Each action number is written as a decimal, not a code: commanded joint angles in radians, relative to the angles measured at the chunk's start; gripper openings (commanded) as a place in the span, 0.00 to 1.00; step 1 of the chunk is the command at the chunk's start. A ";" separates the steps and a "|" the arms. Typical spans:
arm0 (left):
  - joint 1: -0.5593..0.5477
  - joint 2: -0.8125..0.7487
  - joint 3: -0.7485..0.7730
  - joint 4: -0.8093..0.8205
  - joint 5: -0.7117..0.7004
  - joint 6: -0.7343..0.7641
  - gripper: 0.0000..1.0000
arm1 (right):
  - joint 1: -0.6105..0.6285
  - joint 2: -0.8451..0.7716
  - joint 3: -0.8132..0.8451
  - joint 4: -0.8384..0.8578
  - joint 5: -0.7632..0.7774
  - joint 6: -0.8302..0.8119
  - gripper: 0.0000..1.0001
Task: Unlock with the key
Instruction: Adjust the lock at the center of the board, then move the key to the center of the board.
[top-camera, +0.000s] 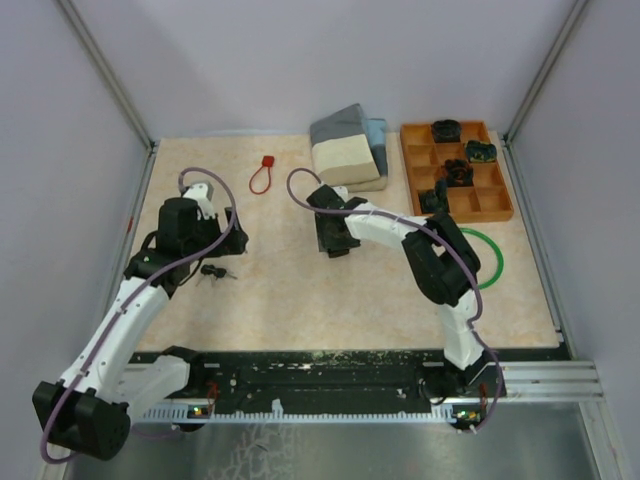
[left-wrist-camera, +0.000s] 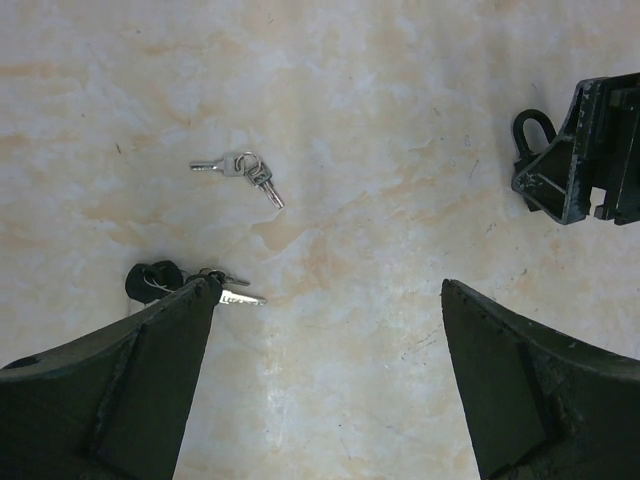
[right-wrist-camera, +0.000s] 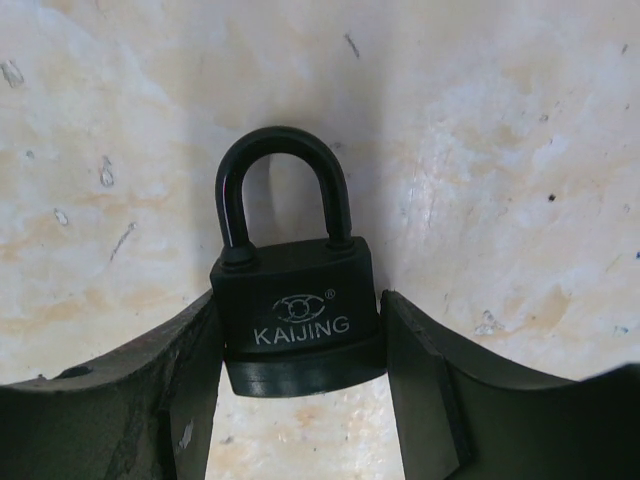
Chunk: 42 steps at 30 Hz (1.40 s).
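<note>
A black "KAIJING" padlock lies flat on the marbled table, its shackle closed and pointing away. My right gripper is shut on the padlock's body, one finger against each side; it sits at the table's middle. A small bunch of silver keys lies on the table ahead of my left gripper, which is open and empty. A second set of keys with a black tag lies at the left fingertip. In the top view, keys lie just below my left gripper.
A red loop tag lies at the back. Grey and beige blocks stand behind the right gripper. An orange compartment tray with dark parts is at the back right. A green ring lies behind the right arm.
</note>
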 joint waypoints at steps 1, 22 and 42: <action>0.018 -0.030 -0.009 0.016 0.018 0.014 1.00 | 0.013 0.053 0.126 -0.052 0.086 -0.022 0.27; 0.043 0.040 -0.014 0.022 0.037 -0.121 1.00 | 0.018 -0.184 -0.075 0.098 0.059 -0.098 0.82; 0.091 0.270 -0.063 -0.134 -0.286 -0.584 0.98 | 0.025 -0.713 -0.751 0.640 0.051 -0.175 0.82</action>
